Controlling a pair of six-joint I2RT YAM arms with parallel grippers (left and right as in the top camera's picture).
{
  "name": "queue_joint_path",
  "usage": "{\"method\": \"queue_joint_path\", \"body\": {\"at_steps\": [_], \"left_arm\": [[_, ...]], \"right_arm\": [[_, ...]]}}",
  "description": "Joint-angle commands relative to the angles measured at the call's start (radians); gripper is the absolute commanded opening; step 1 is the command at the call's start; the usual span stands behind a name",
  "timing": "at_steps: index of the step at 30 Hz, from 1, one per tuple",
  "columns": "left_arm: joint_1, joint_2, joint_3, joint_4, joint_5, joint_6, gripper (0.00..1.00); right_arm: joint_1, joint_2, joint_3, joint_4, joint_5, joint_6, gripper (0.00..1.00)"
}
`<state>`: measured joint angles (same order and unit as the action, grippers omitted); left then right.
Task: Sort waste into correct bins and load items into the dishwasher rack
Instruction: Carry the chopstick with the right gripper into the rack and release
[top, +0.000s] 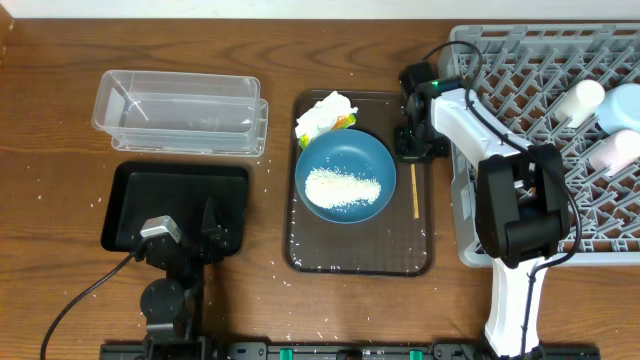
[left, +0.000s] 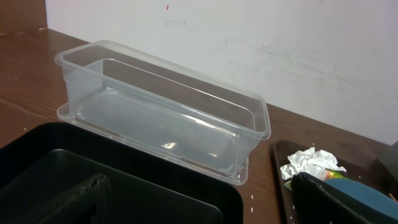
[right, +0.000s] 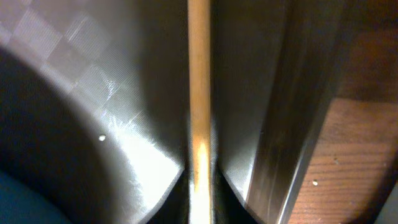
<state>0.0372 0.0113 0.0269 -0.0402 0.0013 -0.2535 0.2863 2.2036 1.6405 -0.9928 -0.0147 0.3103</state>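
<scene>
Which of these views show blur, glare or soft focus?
Right wrist: extreme close-up, soft focus, the chopstick blurred, a glare patch on the brown tray. Left wrist: the clear tub sharp with small highlights, foreground edges soft. Overhead: even light, sharp, faint reflections on the tub.

White right arm (top: 511, 305) with black joints and cable; black left arm (top: 165, 298), grey wrist block, trailing cable.

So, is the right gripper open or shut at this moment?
Shut: the right gripper clamps the chopstick; in the right wrist view its fingertips press both sides of the stick, over the brown tray.
</scene>
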Motion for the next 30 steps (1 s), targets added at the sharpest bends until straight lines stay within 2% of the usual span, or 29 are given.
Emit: {"method": "queue_joint_path", "body": {"at_steps": [1,6,12,16,20,30], "left_arm": [[-0.004,-0.001,-0.023,-0.033,-0.012,0.017,0.95],[-0.004,-0.001,-0.023,-0.032,-0.012,0.017,0.95],[-0.004,-0.001,-0.023,-0.032,-0.012,0.017,0.95],[-0.004,-0.001,-0.023,-0.032,-0.012,0.017,0.95],[-0.004,-0.001,-0.023,-0.032,-0.012,0.017,0.95],[-0.004,-0.001,-0.023,-0.032,-0.012,0.017,0.95]], "right_arm": [[0.024,0.012,-0.014,0.003,-0.016,0.019,0.01],[0.005,0.008,0.108,-0.065,-0.015,0.017,0.01],[-0.084,-0.008,0.384,-0.178,-0.012,-0.134,0.01],[-0.166,-0.021,0.509,-0.192,-0.013,-0.219,0.01],[-0.237,-0.026,0.527,-0.154,-0.012,-0.310,0.01],[-0.300,-0.013,0.497,-0.109,-0.028,-0.327,0.01]]}}
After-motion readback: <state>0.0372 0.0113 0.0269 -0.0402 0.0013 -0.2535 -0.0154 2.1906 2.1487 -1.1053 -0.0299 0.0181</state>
